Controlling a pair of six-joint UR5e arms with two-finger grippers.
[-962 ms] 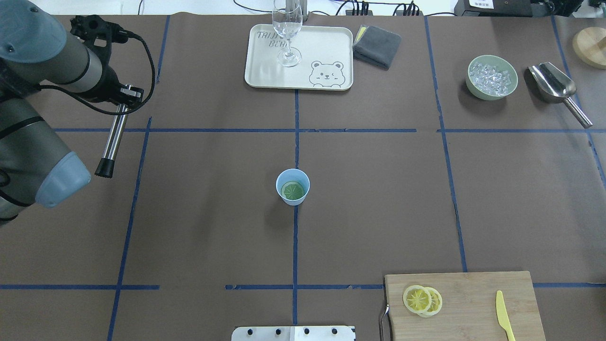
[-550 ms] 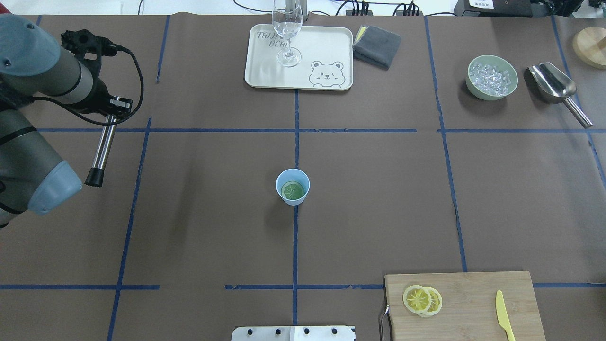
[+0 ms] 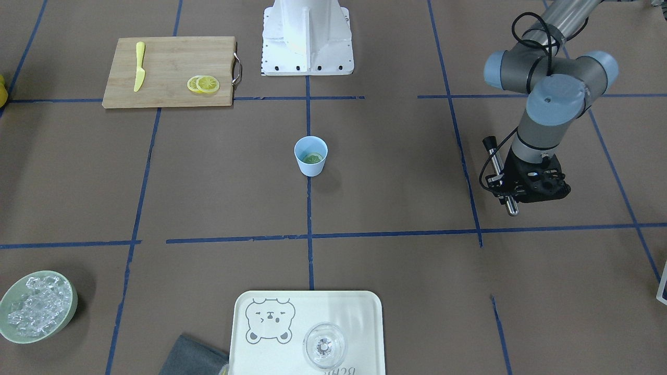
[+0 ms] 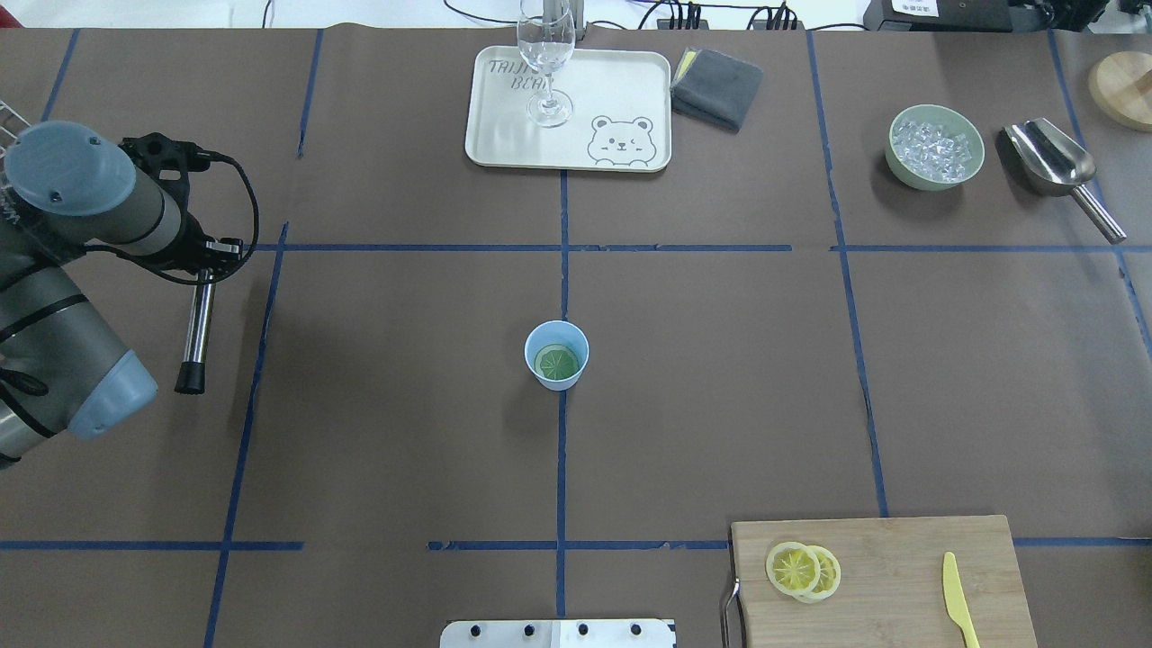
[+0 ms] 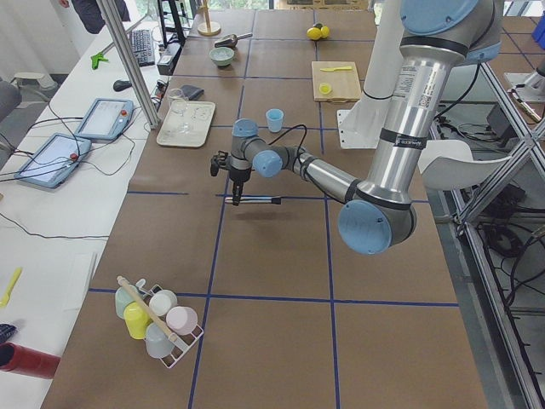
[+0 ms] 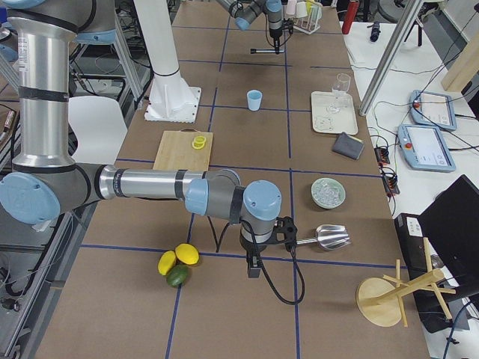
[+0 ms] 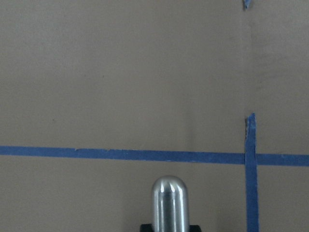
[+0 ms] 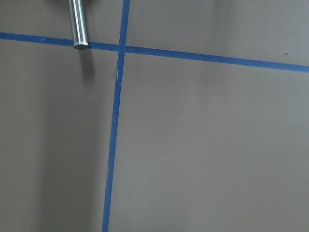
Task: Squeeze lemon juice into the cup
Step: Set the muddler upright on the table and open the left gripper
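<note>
The light blue cup (image 4: pixel 556 354) stands at the table's middle, also in the front view (image 3: pixel 311 155). A round lemon slice (image 4: pixel 556 362) lies flat in its bottom and looks greenish there. Two more lemon slices (image 4: pixel 802 570) overlap on the wooden cutting board (image 4: pixel 900 558). My left gripper (image 4: pixel 210 255) is far left of the cup, shut on a metal rod with a black tip (image 4: pixel 195 328), held above the table. The rod's round end shows in the left wrist view (image 7: pixel 170 200). My right gripper (image 6: pixel 254 263) shows only in the exterior right view; I cannot tell whether it is open.
A yellow knife (image 4: pixel 959 612) lies on the board. A tray (image 4: pixel 621 90) with a stemmed glass (image 4: pixel 546 63), a grey cloth (image 4: pixel 717 86), a green bowl of ice (image 4: pixel 935 147) and a metal scoop (image 4: pixel 1057 166) are along the far edge.
My left arm has moved toward the robot's side of the table and slightly left, carrying the rod. The cup and slices have not moved.
</note>
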